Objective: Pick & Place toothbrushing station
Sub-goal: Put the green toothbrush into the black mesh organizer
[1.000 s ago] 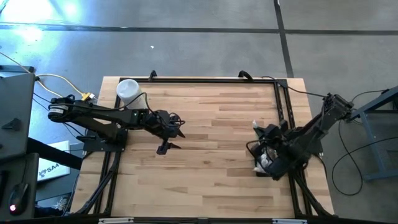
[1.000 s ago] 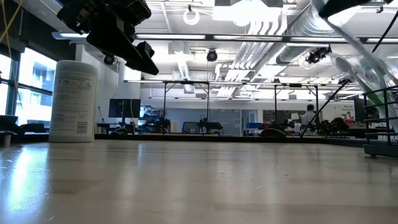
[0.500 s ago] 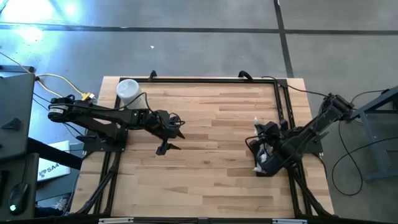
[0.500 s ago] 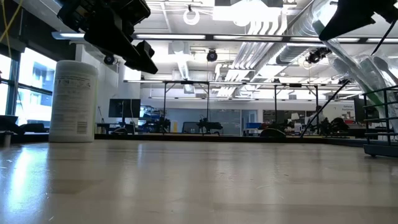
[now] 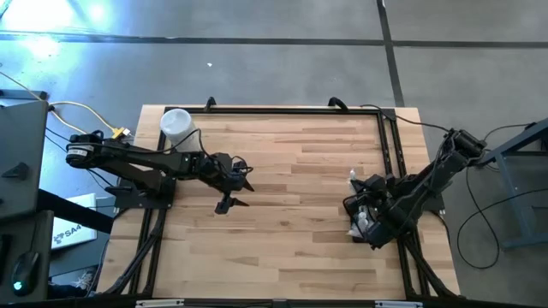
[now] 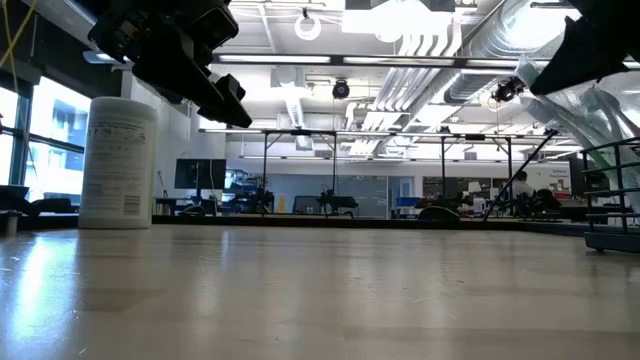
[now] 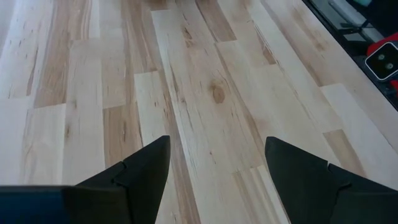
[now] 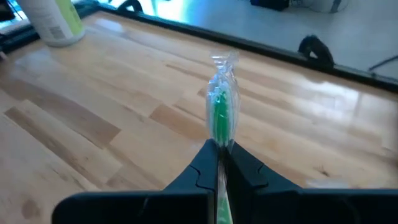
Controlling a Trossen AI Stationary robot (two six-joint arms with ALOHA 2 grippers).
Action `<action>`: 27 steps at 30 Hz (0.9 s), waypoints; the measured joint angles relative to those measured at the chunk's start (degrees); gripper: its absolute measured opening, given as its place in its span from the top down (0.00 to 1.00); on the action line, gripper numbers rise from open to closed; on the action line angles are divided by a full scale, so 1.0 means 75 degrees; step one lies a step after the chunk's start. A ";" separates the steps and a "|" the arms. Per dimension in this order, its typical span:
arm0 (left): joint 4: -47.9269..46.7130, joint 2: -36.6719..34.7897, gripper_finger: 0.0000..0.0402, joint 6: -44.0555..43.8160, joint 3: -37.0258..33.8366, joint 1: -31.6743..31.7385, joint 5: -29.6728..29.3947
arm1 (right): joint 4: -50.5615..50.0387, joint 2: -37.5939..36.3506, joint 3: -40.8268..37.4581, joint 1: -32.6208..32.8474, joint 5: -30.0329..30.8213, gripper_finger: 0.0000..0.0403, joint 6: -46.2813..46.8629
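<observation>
My right gripper (image 8: 221,146) is shut on a green toothbrush in clear plastic wrap (image 8: 219,106), held above the table's right part (image 5: 364,218). In the low view the clear wrap (image 6: 590,105) hangs below the dark gripper (image 6: 600,45). My left gripper (image 7: 217,168) is open and empty above the table's left middle (image 5: 231,184). The black wire-mesh holder shows at the right edge of the low view; the teal toothpaste tubes are out of view. My right gripper pinches the wrapped toothbrush between its two fingers, on the wrap near one end (image 8: 220,134). The toothbrush lies along the fingers and sticks out past the fingertips. It is lifted clear of the table.
A white cylindrical canister (image 5: 175,126) stands at the table's far left corner; it also shows in the low view (image 6: 118,160) and the right wrist view (image 8: 56,22). Black frame bars (image 5: 390,145) run along the table's far and right edges. Bare wood (image 5: 291,188) lies between the arms.
My right gripper has come down a little with the wrapped toothbrush, which stays clear of the table.
</observation>
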 joint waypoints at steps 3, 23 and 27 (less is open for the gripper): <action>0.0023 0.0000 0.35 -0.0002 0.0000 0.0000 0.0000 | 0.0545 0.0000 -0.0238 0.0000 -0.0128 0.99 -0.0055; 0.0078 0.0000 0.35 -0.0006 0.0000 0.0000 0.0000 | 0.0468 0.0071 -0.0669 0.0009 -0.1188 0.97 0.0682; 0.0078 0.0000 0.35 -0.0006 0.0000 0.0000 0.0000 | -0.0042 0.0069 -0.0638 0.0172 -0.1237 0.95 0.1113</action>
